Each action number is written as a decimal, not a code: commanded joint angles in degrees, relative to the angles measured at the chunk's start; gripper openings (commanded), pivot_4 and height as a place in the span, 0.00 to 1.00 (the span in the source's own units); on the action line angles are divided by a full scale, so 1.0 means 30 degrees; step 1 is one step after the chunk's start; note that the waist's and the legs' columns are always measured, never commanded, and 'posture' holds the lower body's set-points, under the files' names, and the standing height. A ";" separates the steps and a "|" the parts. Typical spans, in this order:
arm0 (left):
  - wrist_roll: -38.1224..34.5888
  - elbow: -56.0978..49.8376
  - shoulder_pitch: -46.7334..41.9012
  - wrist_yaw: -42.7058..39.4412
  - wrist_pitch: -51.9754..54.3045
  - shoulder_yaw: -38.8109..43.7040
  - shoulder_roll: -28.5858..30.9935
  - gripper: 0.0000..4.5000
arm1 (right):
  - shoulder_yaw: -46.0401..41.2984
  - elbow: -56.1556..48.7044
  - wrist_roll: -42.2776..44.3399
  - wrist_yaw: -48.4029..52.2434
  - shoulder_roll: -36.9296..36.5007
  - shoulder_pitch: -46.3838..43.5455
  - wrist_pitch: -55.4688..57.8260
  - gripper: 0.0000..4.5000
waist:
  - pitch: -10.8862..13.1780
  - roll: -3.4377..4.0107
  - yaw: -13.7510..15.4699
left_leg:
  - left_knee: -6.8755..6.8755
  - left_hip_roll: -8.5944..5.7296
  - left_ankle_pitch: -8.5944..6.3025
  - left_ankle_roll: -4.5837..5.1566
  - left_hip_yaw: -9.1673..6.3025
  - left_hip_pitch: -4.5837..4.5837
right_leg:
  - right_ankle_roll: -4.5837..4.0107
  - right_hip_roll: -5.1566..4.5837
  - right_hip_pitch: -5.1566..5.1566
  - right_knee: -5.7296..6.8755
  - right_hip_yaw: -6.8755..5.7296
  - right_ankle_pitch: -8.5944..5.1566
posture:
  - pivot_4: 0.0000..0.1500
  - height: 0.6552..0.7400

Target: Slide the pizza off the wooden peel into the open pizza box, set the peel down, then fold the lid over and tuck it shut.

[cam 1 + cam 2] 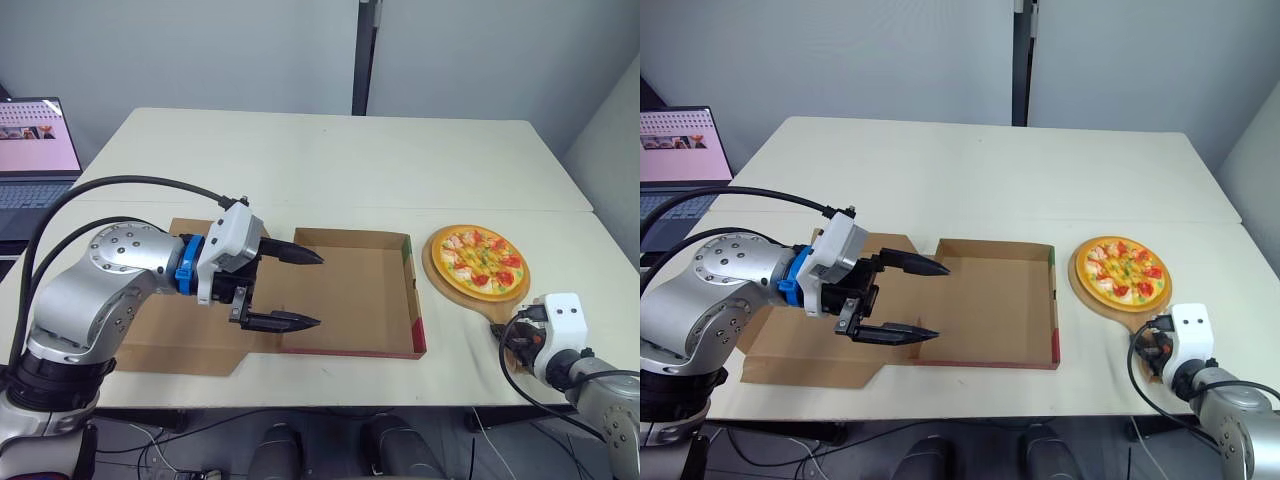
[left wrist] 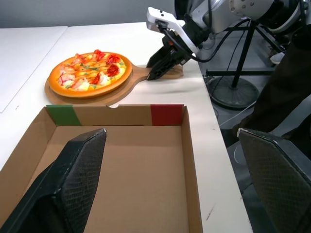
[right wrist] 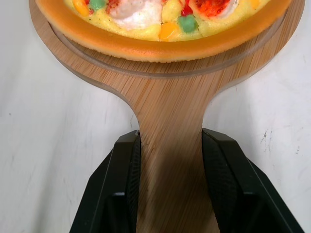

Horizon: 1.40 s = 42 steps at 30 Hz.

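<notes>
no brand or lettering reads anywhere on the pizza box (image 1: 345, 295); the only marking is a green patch and a red patch on the inside of its right-hand wall, clear in the left wrist view. the box lies open on the white table (image 1: 330, 170), its bare brown floor showing, and its lid (image 1: 165, 345) is spread flat out to the left. the pizza (image 1: 483, 258) (orange crust, with red, yellow and green toppings) sits on the round wooden peel (image 1: 440, 285), which rests on the table just beside that right wall, outside the box. the right gripper (image 3: 171, 145) has its jaws closed on the peel's handle (image 3: 170, 107), one black finger pressed to each edge of the wood. the left gripper (image 1: 320, 290) hangs over the left edge of the box with its jaws spread wide, holding nothing, the tips pointing toward the pizza. at the far left corner a laptop (image 1: 35, 150) stands open on a pink page, its writing too small to read.
</notes>
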 commanded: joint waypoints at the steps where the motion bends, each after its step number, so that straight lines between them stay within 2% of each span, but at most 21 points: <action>1: -0.0004 0.0036 -0.0062 0.0317 -0.0301 0.0645 0.0060 1.00 | -0.0391 0.0502 -0.0363 -0.0036 -0.0466 -0.0410 -0.1428 0.35 | 0.0004 0.0007 -0.0001 | 0.0000 -0.0003 0.0000 0.0000 0.0001 -0.0002 | 0.0000 -0.0001 0.0000 -0.0002 0.0001 0.0000 | 1.00 0.89; 5: 0.0236 0.0504 0.0401 0.0627 -0.0336 0.1204 0.0413 1.00 | -0.1329 0.1226 -0.0423 0.0266 -0.1402 -0.1701 -0.3178 0.35 | 0.0065 0.0104 -0.0018 | 0.0000 -0.0021 0.0000 0.0000 0.0021 -0.0014 | 0.0006 -0.0033 -0.0011 -0.0006 0.0014 0.0003 | 1.00 0.89; 9: 0.0466 0.0960 0.0831 0.0786 -0.0418 0.1786 0.0798 1.00 | -0.1829 0.2225 -0.0173 0.1382 -0.3233 -0.2842 -0.4287 0.35 | 0.0196 0.0317 -0.0005 | -0.0007 -0.0051 0.0000 0.0001 0.0045 -0.0042 | 0.0019 -0.0041 -0.0046 -0.0006 0.0030 0.0011 | 1.00 0.89; 17: 0.0621 0.1567 0.1476 0.0947 -0.0232 0.3009 0.1782 1.00 | -0.1463 0.1969 0.1608 0.6032 -0.7344 -0.4310 -0.5220 0.35 | 0.0216 0.0349 -0.0133 | -0.0044 -0.0019 -0.0003 0.0006 0.0010 -0.0065 | 0.0003 -0.0003 -0.0083 -0.0008 0.0003 0.0000 | 1.00 0.89; 22: 0.0476 0.1755 0.2137 0.0807 0.0020 0.3609 0.2432 1.00 | 0.0276 0.1440 0.1945 0.8201 -0.9475 -0.5495 -0.5481 0.35 | 0.0222 0.0351 -0.0136 | -0.0029 -0.0017 -0.0003 0.0006 0.0012 -0.0066 | 0.0003 -0.0005 -0.0080 -0.0008 0.0005 0.0001 | 1.00 0.89; 29: 0.0255 0.1503 0.2686 0.0606 0.0283 0.3910 0.2819 1.00 | 0.3908 0.1608 0.1104 0.9651 -1.0559 -0.7892 -0.6460 0.35 | 0.0239 0.0340 -0.0077 | -0.0021 -0.0021 -0.0003 0.0005 0.0011 -0.0082 | 0.0003 -0.0029 -0.0084 -0.0021 -0.0005 0.0000 | 1.00 0.89; 34: 0.0049 0.1233 0.3214 0.0603 0.0508 0.4270 0.3216 1.00 | 0.5822 0.1954 -0.0137 1.0509 -1.0830 -0.8533 -0.8106 0.35 | 0.0242 0.0342 -0.0039 | -0.0027 -0.0018 -0.0004 0.0006 0.0005 -0.0103 | 0.0002 -0.0034 -0.0102 -0.0028 -0.0011 0.0000 | 1.00 0.89; 42: -0.0036 0.1022 0.3741 0.0674 0.0609 0.4402 0.3495 1.00 | 0.7166 0.3042 -0.2256 1.1289 -1.1190 -0.9197 -1.0311 0.35 | 0.0243 0.0342 -0.0027 | -0.0021 -0.0018 -0.0003 0.0006 0.0009 -0.0099 | 0.0002 -0.0040 -0.0102 -0.0026 -0.0012 0.0000 | 1.00 0.89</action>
